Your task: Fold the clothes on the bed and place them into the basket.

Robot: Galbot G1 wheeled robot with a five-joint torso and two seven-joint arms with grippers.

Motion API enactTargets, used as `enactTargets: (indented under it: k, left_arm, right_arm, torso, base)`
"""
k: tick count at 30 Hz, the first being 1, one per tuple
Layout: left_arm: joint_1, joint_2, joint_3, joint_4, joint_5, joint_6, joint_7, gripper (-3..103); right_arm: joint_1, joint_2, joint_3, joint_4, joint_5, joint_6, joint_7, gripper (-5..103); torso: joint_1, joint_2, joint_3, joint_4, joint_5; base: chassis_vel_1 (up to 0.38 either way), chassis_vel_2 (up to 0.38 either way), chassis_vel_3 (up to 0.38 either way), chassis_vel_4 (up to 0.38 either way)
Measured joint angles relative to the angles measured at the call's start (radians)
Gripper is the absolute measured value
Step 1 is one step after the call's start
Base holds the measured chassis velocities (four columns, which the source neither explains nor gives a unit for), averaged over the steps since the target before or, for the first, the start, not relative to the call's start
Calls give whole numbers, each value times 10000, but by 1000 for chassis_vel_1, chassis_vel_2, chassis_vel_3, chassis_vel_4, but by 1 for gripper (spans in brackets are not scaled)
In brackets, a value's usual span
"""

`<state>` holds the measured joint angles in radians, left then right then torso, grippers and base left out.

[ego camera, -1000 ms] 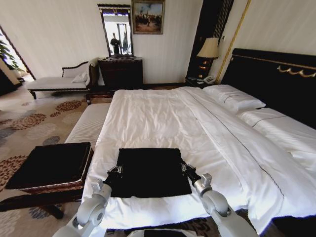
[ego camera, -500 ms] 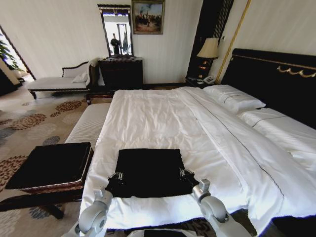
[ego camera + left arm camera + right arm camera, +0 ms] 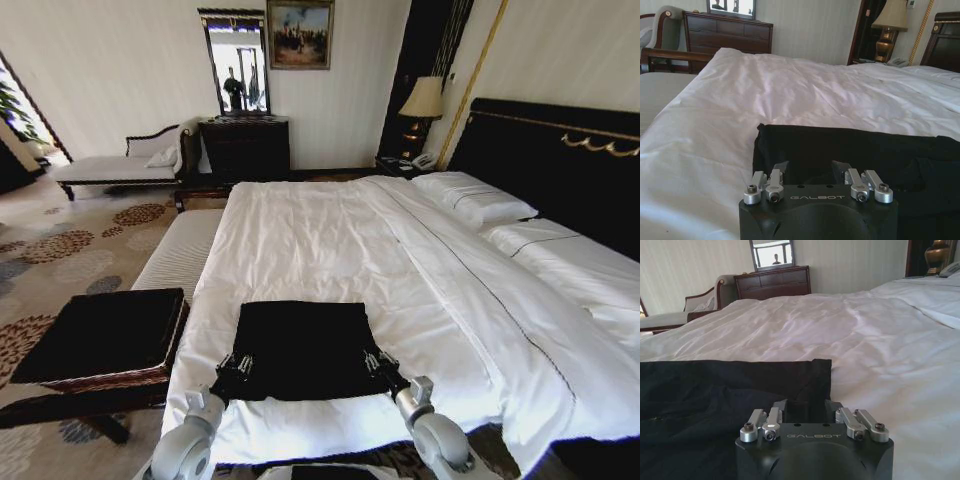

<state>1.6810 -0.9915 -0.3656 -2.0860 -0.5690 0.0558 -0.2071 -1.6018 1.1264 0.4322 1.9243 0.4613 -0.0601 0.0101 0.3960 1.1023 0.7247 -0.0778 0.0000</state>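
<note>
Head view: T-shirt (image 3: 303, 348) lies folded on the bed (image 3: 330, 240), ahead of both hands; left hand (image 3: 237, 366) and right hand (image 3: 380, 364) sit at its near corners. I judge both must lift evenly. Basket (image 3: 100, 335) stands outboard of the left hand.

Wrist views: I cannot tell whether the fingers clamp the cloth. Beyond, white duvet, dark dresser (image 3: 727, 32).
</note>
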Motion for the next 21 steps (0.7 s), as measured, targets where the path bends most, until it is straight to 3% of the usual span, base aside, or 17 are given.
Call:
enactTargets:
  k: [1,3,5,8,10,11,14,21]
  left_arm:
    - [26,-12,-55,-33,-33,0,1,52]
    - [-5,-67,-430,-122,-434,49,-10,68]
    - [-135,-69,-537,-92,-612,84,-17,68]
    - [-952,-11,-656,326,-1311,361,-186,84]
    - [-1301,14,-624,542,-1539,451,-246,89]
    - [-1713,39,-541,824,-1809,585,-308,94]
    - [-2880,117,-209,1644,-2433,860,-372,100]
    - [-4828,173,345,3370,-3290,1157,-261,100]
  right_arm:
    - [-16,-6,61,27,44,2,24,41]
    - [-53,-38,454,228,426,3,163,52]
    - [-56,-68,583,299,572,-5,188,58]
    - [27,-140,945,437,953,-98,259,75]
    - [92,-146,1019,451,1035,-139,290,75]
    - [157,-146,1069,451,1086,-170,309,80]
    - [279,-138,1115,432,1104,-238,331,95]
    - [386,-263,1187,287,1165,-306,332,100]
  torso:
    - [0,0,0,1,0]
    - [0,0,0,1,1]
    - [0,0,0,1,1]
    - [0,0,1,-3,0]
    - [0,0,1,-2,-1]
    - [0,0,1,0,0]
    - [1,-2,2,0,-1]
    - [2,-1,2,-2,0]
  base:
    - [0,0,0,0]
    - [0,0,0,0]
    - [0,0,0,0]
    - [0,0,0,0]
    - [0,0,0,0]
    - [0,0,0,0]
    - [0,0,0,0]
    - [0,0,0,0]
